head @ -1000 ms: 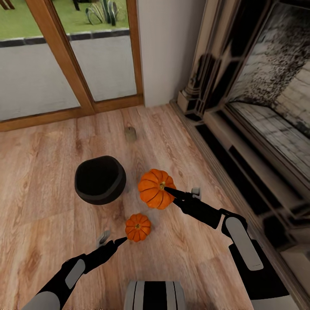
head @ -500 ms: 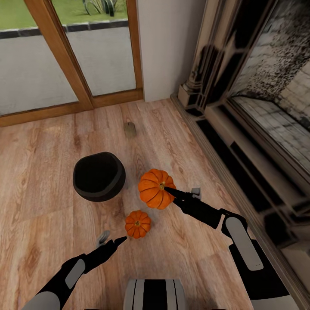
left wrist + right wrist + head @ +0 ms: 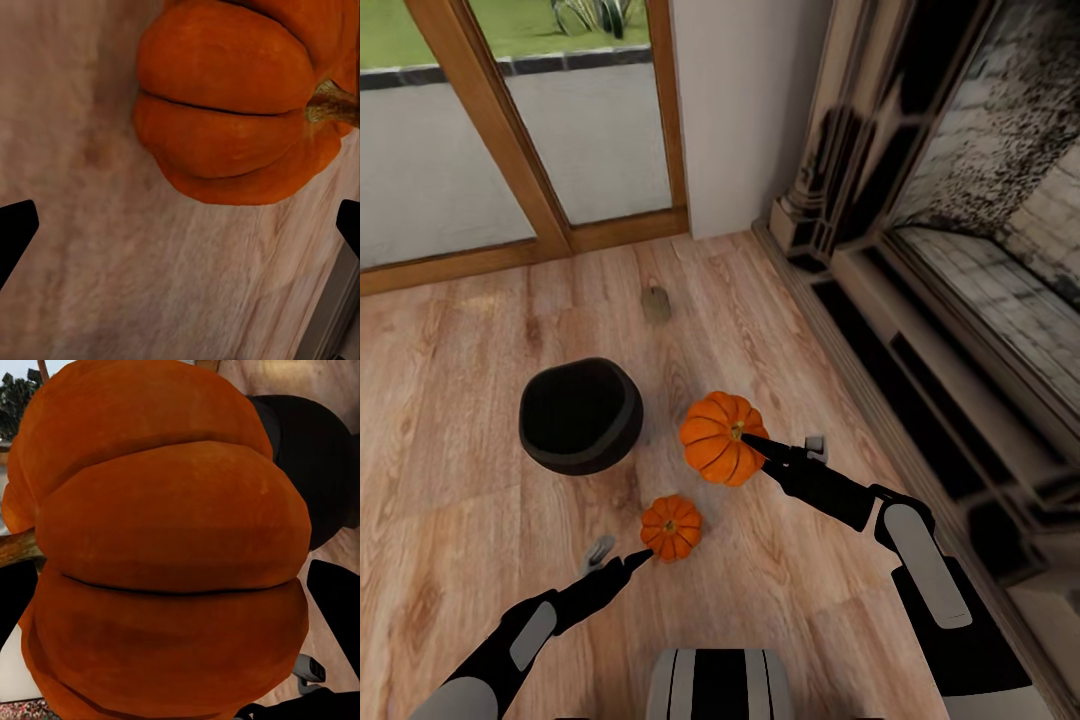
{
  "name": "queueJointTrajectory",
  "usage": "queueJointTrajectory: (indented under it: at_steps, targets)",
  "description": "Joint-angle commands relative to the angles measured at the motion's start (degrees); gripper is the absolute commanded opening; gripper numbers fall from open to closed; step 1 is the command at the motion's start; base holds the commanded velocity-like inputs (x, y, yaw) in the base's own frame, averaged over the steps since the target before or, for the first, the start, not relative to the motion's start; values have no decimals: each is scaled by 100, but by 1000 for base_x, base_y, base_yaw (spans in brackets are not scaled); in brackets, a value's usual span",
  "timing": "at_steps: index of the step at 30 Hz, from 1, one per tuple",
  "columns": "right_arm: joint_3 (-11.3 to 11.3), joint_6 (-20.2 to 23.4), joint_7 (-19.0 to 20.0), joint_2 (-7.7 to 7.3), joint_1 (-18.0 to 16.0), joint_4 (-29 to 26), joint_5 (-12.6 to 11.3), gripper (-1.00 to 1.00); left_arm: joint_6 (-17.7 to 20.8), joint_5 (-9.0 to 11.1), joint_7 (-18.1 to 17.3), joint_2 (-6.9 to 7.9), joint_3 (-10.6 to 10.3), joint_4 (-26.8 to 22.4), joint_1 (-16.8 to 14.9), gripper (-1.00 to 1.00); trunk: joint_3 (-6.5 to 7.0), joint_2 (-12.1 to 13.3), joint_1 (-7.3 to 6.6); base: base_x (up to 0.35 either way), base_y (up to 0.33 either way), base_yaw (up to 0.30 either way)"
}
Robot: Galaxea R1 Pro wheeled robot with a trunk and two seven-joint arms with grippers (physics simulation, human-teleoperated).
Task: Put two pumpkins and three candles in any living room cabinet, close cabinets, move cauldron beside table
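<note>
One pumpkin on the floor, one held, left hand wide

Head view: larger pumpkin [image 3: 720,451] above wood floor [image 3: 450,480], gripped by right hand [image 3: 780,446]. Smaller pumpkin [image 3: 670,527] just beyond left hand [image 3: 618,560], spread wide. Black pot [image 3: 580,415] left of larger pumpkin; candle [image 3: 656,304] farther off.

Left wrist view: smaller pumpkin [image 3: 232,105] near, ungripped.

Right wrist view: larger pumpkin [image 3: 165,547] close between fingertips [image 3: 337,592].

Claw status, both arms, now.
Left claw: open, holding nothing; small ribbed orange pumpkin lies just ahead on the wooden floor.
Right claw: closed on the larger ribbed orange pumpkin, holding it.
</note>
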Motion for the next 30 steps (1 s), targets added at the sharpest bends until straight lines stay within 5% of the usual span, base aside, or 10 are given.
queueJointTrajectory:
  at_steps: [1,30]
  targets:
    - [2,11,17,-3,-3,0,9,-100,49,34,-10,-4,17,1,-1,100,-3,-1,0,191,-2,0]
    - [2,20,24,-3,-3,-9,9,-100,49,61,255,-11,26,14,-6,100,-3,-1,0,60,-21,0]
